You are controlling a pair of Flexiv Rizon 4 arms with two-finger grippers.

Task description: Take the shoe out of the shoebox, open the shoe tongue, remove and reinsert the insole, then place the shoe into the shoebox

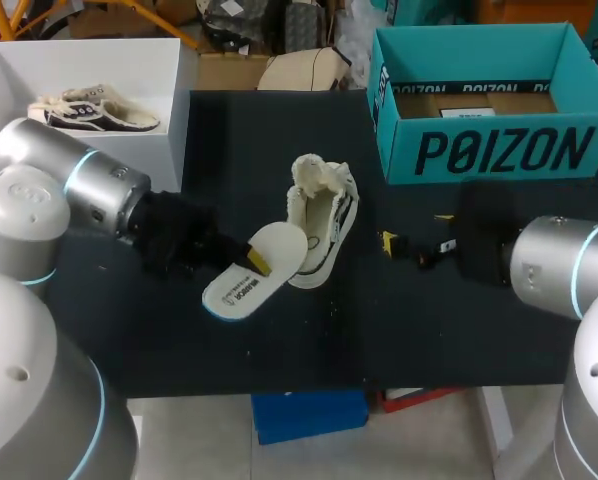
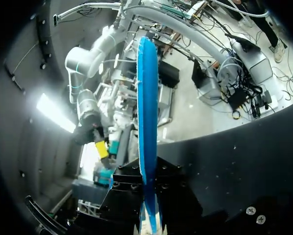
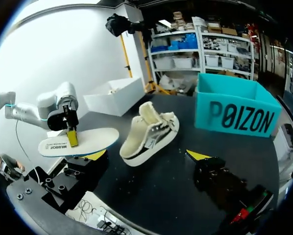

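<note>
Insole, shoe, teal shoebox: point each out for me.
insole (image 1: 235, 289): head view, middle of its white top face.
shoe (image 1: 324, 225): head view, its open inside.
teal shoebox (image 1: 499, 150): head view, its printed front wall.

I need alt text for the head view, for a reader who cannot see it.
The left gripper holds a white insole beside the opened shoe on the black table. The right gripper is open to the shoe's right, near a teal shoebox.
</note>
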